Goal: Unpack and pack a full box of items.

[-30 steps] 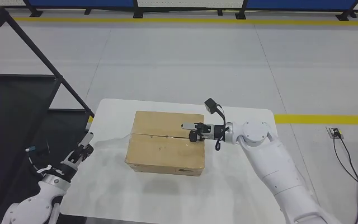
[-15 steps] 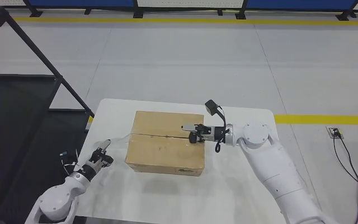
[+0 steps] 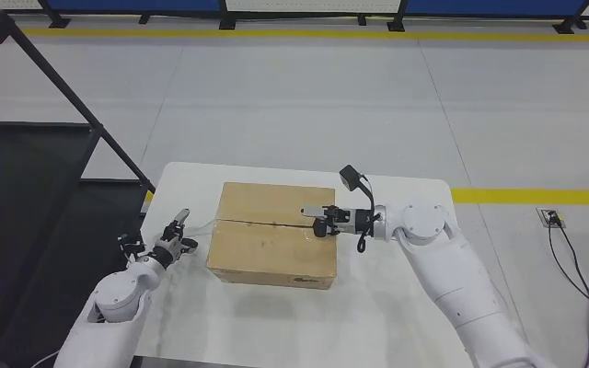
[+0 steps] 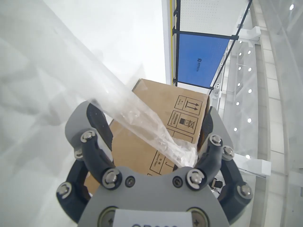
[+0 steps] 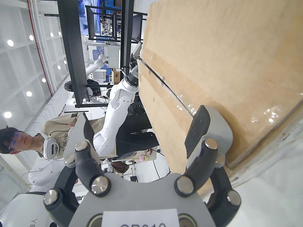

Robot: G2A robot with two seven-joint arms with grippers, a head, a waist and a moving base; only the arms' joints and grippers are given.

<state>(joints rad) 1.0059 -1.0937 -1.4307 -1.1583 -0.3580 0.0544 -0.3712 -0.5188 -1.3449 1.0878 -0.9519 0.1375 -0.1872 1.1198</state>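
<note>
A shut brown cardboard box (image 3: 271, 235) stands in the middle of the white table, its top seam running lengthwise. My right gripper (image 3: 313, 218) hovers open over the box's right end at the seam; in the right wrist view one finger (image 5: 198, 131) rests on the box top (image 5: 213, 48) and the other stands off it in the air. My left gripper (image 3: 179, 232) sits close to the box's left end, open. A strip of clear tape (image 4: 113, 88) runs between its fingers (image 4: 99, 124) and clings near the base of one. The box side (image 4: 187, 116) lies just beyond.
The white table (image 3: 386, 304) has bare room in front of and to the right of the box. A black metal frame (image 3: 74, 101) and a dark panel (image 3: 37, 212) stand off the table's left edge.
My left gripper has come in from the table's left edge to the box's left end, with the clear tape strip now across it. The right gripper has barely moved.
</note>
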